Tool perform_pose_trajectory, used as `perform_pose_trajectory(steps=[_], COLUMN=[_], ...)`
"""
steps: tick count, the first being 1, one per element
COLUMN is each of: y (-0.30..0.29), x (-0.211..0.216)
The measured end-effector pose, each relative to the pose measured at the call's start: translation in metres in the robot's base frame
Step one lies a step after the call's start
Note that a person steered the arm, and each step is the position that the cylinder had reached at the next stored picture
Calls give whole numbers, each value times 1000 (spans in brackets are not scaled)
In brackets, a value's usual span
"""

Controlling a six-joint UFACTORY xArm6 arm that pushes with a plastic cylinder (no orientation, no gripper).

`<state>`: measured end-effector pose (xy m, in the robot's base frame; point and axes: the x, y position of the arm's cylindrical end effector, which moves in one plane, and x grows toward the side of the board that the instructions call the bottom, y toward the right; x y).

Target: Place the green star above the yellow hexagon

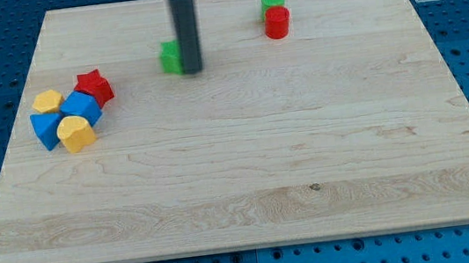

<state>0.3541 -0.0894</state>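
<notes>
On the pale wooden worktop [248, 174], with no pincer fitted to report on, my tip [192, 69] touches the right side of the green star [171, 57], which lies well right of the yellow hexagon [47, 101], so I judge a steady leftward push, kept slightly upward, would serve best.
</notes>
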Motion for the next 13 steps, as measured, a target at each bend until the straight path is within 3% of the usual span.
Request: perform_pose_trajectory(steps=[1, 3, 4, 5, 6, 8, 9, 11, 12, 13], y=[-41, 34, -27, -126, -141, -94, -83, -90, -78, -109], x=[-9, -18, -25, -3, 1, -5, -37, -104, -116, -103])
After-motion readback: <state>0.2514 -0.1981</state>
